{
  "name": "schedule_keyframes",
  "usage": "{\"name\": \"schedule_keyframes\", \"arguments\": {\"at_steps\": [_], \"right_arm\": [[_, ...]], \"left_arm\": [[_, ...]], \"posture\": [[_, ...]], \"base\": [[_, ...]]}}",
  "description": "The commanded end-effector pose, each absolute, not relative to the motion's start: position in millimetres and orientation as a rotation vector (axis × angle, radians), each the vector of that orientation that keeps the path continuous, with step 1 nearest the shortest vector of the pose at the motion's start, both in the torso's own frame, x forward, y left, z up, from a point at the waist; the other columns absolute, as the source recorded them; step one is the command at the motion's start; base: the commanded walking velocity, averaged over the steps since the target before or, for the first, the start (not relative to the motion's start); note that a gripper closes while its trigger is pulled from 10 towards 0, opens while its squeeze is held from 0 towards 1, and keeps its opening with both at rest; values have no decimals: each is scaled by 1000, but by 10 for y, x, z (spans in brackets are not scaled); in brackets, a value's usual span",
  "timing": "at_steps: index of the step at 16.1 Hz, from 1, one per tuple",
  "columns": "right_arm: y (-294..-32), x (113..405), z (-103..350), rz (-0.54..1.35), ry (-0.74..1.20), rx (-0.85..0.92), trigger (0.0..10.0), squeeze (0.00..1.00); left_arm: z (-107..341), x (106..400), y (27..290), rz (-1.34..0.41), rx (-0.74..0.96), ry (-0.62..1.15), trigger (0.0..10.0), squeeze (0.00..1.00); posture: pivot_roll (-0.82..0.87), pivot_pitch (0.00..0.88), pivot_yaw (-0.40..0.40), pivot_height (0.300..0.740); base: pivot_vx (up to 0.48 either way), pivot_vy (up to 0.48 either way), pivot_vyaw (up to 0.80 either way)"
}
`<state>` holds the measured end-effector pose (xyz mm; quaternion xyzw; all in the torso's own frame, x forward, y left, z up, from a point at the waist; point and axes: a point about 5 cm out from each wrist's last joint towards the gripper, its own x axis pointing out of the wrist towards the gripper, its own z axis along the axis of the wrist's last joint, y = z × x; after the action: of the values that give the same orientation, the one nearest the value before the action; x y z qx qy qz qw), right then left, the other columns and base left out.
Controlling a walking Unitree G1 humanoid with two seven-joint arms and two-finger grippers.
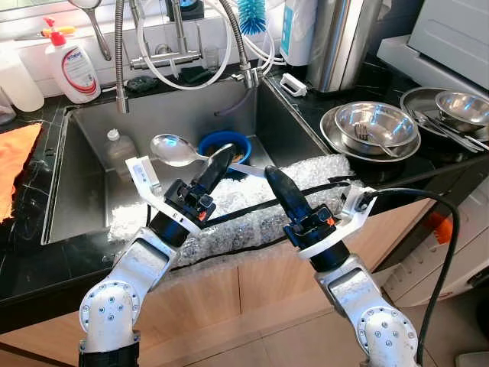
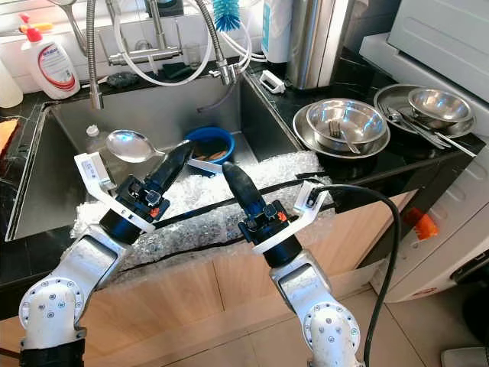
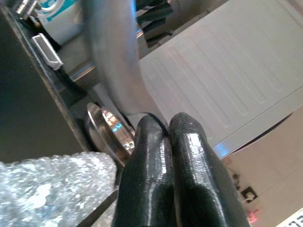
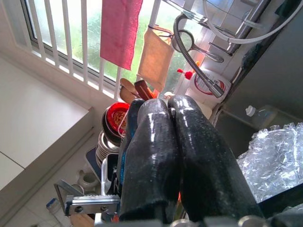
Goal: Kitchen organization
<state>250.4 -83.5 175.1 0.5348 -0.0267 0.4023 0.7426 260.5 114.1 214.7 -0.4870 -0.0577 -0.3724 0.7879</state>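
A large steel spoon (image 1: 172,149) hangs over the sink (image 1: 84,176), its bowl towards the left. My left gripper (image 1: 223,155) is shut on its handle (image 3: 113,52), which passes between the fingertips (image 3: 187,137). A blue bowl (image 1: 229,141) sits in the sink just behind the gripper. My right gripper (image 1: 273,177) is shut on the end of the spoon's handle, held above the bubble wrap (image 1: 252,206) at the sink's front edge.
Stacked steel bowls (image 1: 374,126) and a plate with another bowl (image 1: 462,107) stand on the right counter. A small bottle (image 1: 116,149) lies in the sink; a soap bottle (image 1: 70,69) and faucet hose (image 1: 121,53) are behind it. An orange cloth (image 1: 15,160) lies at left.
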Motion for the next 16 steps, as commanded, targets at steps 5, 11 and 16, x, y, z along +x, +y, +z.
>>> {"name": "schedule_keyframes", "arguments": {"at_steps": [5,11,16], "right_arm": [[-781,2492,1779,896,-68,1190,10000,361],[-791,2494,1778,898,-75,1189,10000,1000],[-787,2495,1767,889,-72,1178,10000,0]], "left_arm": [[2144,2624,1230,-745,-1048,-141,0,0],[2201,2690,1333,-692,-1083,-186,0,0],[2305,2760,1570,-591,-1220,-285,0,0]], "posture": [[-81,63,38,740],[-81,56,37,740],[-84,47,41,740]], "base": [[0,0,0],[0,0,0],[0,0,0]]}}
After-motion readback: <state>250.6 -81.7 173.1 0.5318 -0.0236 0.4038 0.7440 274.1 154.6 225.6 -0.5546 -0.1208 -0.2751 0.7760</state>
